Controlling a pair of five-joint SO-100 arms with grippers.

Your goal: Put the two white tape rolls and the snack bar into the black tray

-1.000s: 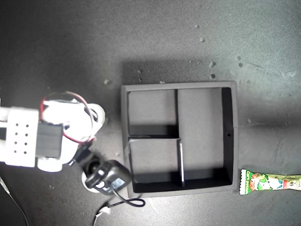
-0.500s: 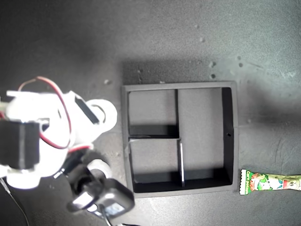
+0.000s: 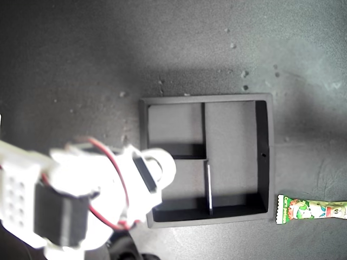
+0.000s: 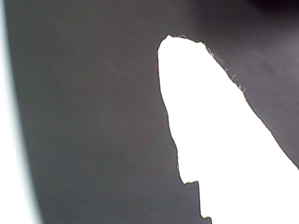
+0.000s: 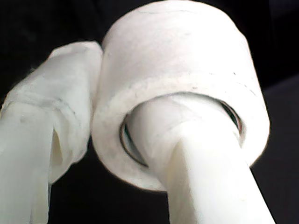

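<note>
White tape roll point(image 5: 182, 70) gripped – snack bar point(image 3: 312, 209) beside black tray point(image 3: 264, 157)

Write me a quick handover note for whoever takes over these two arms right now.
My second claw: shut on a white tape roll, one finger through its hole, one outside. In the exterior view it has come over the black tray's small compartment nearest that view's bottom left.
My first claw: the first wrist view shows only a blown-out white finger over dark surface; state unclear.
Snack bar: on the table off the tray's bottom right corner in the exterior view.
Second roll: not visible.
Done: nothing in the tray yet.
Left: release this roll, find the other, load the snack bar.
</note>
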